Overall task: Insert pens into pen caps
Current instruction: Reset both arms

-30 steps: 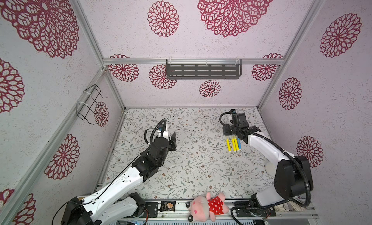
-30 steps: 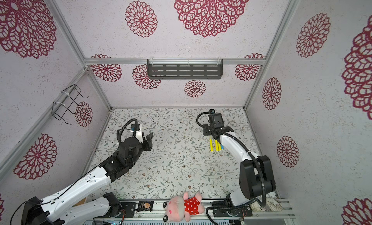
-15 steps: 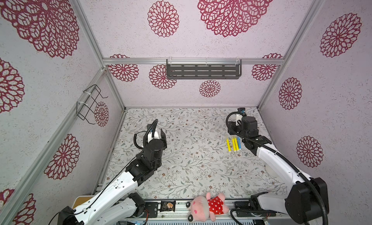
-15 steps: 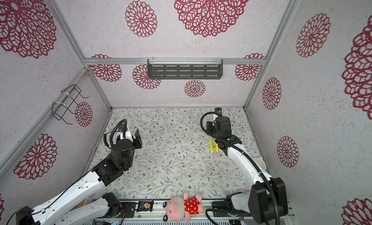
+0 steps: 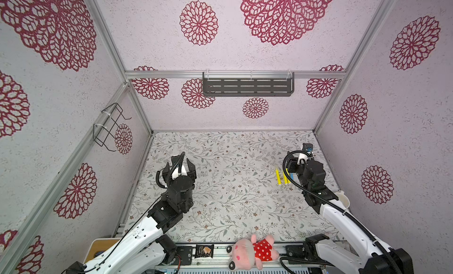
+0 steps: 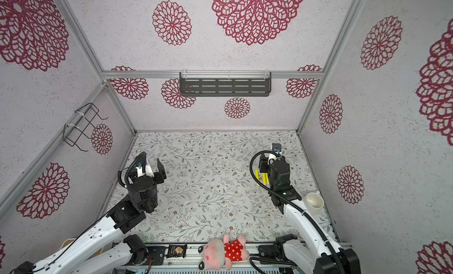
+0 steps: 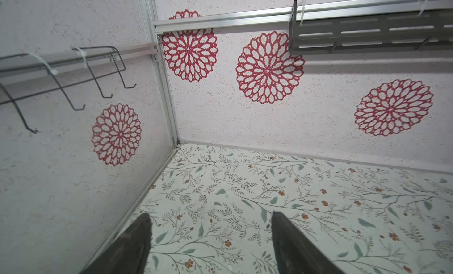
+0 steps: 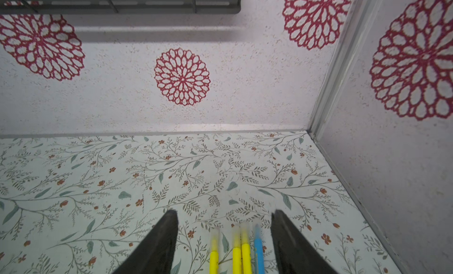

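Hard to see first. In the right wrist view the pens (image 8: 236, 256) are cut off at the frame edge: three yellow, one blue, side by side. Their far ends blur to pale, so I cannot tell whether any of them wears a cap. I cannot pick out loose caps against the printed cover of the table (image 5: 232, 211) (pale specks near its middle may only be print).

In both top views the pens (image 5: 278, 177) (image 6: 256, 176) lie flat near the table's right edge, about halfway back. The right arm and its black cable cover part of the row.

Around: a white cup (image 6: 315, 200) at the right edge, half behind the right arm. A pink plush pig (image 5: 252, 250) and a small dark packet (image 5: 204, 250) sit on the rail along the front edge. A grey shelf (image 5: 247, 86) hangs on the back wall and a wire rack (image 5: 110, 128) on the left wall.

The right arm runs up the right edge. Right gripper (image 8: 224, 211) is over the pens, fingers apart, the pens on the table between them, not clamped.

The left arm comes from the front-left corner. Left gripper (image 7: 210, 219) is near the left edge, aimed at the back-left corner, fingers spread wide with only bare table between them.
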Tool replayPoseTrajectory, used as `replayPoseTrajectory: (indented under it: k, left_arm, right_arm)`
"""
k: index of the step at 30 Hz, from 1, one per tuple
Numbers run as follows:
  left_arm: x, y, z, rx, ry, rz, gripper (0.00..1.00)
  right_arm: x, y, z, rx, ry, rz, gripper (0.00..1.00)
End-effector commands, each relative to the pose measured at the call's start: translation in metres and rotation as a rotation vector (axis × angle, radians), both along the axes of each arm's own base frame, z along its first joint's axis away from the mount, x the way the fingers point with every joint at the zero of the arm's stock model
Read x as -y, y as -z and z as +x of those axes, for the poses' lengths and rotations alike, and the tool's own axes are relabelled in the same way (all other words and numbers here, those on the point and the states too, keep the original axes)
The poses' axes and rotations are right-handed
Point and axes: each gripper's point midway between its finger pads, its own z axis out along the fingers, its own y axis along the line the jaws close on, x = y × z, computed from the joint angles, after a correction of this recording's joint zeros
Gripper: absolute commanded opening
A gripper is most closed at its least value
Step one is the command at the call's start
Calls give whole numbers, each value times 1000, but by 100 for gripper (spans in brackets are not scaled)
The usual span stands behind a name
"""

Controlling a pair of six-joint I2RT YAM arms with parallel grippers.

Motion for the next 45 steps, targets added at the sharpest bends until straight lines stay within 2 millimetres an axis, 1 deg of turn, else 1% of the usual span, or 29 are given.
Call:
replayPoseTrajectory:
  k: [1, 2, 3, 4, 6, 8, 12, 14, 16, 21, 26, 29, 31, 34, 38, 41, 45]
  left_arm:
    - [-13, -6, -6, 39, -55, 26, 99]
    - [-14, -5, -7, 45, -58, 30, 99]
    - [-16, -4, -8, 49, -64, 38, 99]
    - [-17, -2, -9, 49, -64, 49, 99]
    - [-22, 3, -11, 53, -85, 68, 99]
    - [-26, 9, -12, 48, -103, 88, 99]
    - [-36, 19, -13, 42, -132, 93, 99]
    - [-39, 23, -14, 43, -139, 90, 99]
    - [-43, 28, -14, 45, -146, 87, 99]
    - [-54, 42, -15, 31, -177, 85, 99]
    - [-64, 55, -18, -6, -214, 112, 99]
    - [-69, 63, -18, -11, -227, 104, 99]
    - [-72, 70, -18, -22, -234, 99, 99]
    - [-78, 80, -18, -39, -245, 89, 99]
    - [-82, 96, -17, -67, -250, 83, 99]
    - [-84, 104, -18, -74, -254, 67, 99]
    - [-89, 119, -20, -86, -261, 38, 99]
  right_arm:
    - [10, -21, -7, 105, 40, -9, 64]
    - [10, -20, -9, 117, 38, -11, 64]
    - [13, -17, -13, 131, 45, -9, 71]
    - [15, -16, -15, 143, 54, -5, 73]
    - [19, -9, -21, 150, 72, -9, 99]
    - [24, -1, -24, 138, 93, -21, 99]
    - [43, 14, -31, 106, 197, 2, 99]
    - [49, 20, -34, 91, 230, 9, 99]
    - [50, 31, -38, 84, 234, 12, 99]
    - [57, 50, -55, 172, 250, 47, 99]
    - [66, 74, -59, 75, 300, 29, 99]
    - [64, 86, -61, 42, 286, 24, 99]
    - [63, 89, -63, 33, 274, 7, 99]
    - [69, 94, -68, 26, 298, -8, 99]
    - [75, 108, -73, -5, 330, -29, 99]
    - [73, 116, -76, -23, 314, -36, 99]
    - [77, 126, -84, 2, 329, -31, 99]
